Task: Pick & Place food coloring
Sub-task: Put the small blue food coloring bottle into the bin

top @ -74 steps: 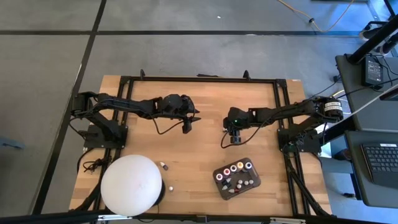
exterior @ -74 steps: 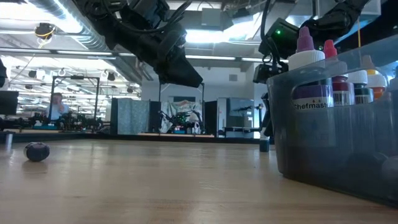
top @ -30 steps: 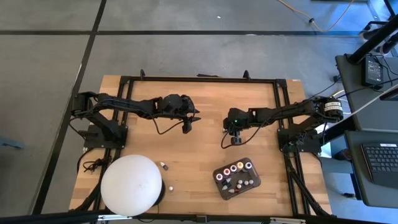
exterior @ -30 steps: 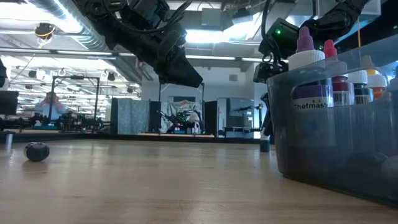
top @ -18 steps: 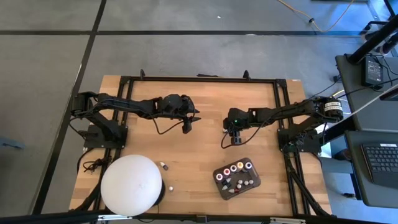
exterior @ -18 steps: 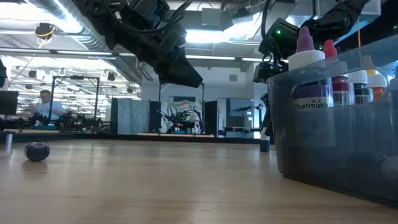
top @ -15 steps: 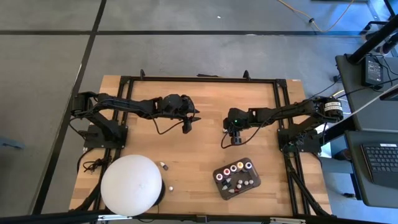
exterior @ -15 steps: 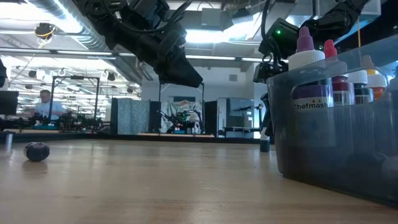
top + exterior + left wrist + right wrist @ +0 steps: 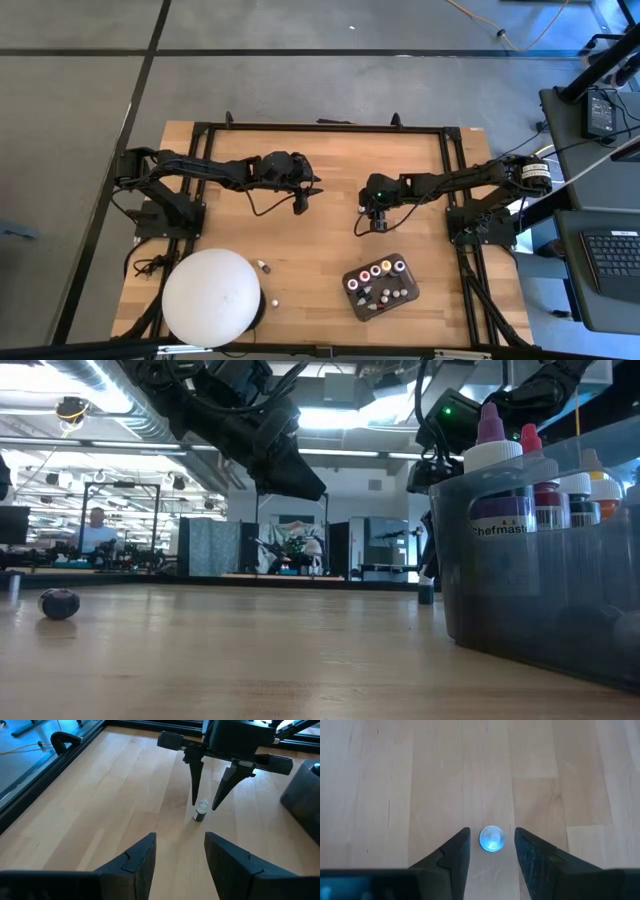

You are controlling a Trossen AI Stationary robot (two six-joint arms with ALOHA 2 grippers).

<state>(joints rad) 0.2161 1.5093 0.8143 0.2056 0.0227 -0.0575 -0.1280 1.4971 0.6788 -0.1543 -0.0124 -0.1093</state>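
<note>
Pale wood planks make up the bench (image 9: 320, 200), framed in black rail, with grey floor around it and a long workshop hall visible beyond in the low view, where a person (image 9: 96, 530) sits at a far desk.

Right claw (image 9: 378, 222) is near bench centre, pointing down at a slant. Its fingers are parted and straddle one small white-capped bottle (image 9: 201, 810) that stands upright on the wood; in the left wrist view there is a gap on both sides, so nothing is gripped. The right wrist view looks down on the round cap (image 9: 492, 838) between the two fingers.

Left claw (image 9: 299, 204) hangs over the bench, well apart from the bottle and facing it; fingers parted, nothing between them.

Dark grey tray (image 9: 380, 286) sits at the near right of the bench, holding the other food coloring bottles (image 9: 375, 272): red, orange, white and dark tops seen from above. In the low view the nearest one (image 9: 495, 490) has a purple tip, and its label reads "Chefmast…", the rest cut off by the tray wall.

Large white dome (image 9: 212, 297) at the near left corner. Two tiny bottles (image 9: 264, 267) lie on the wood just beside it.
</note>
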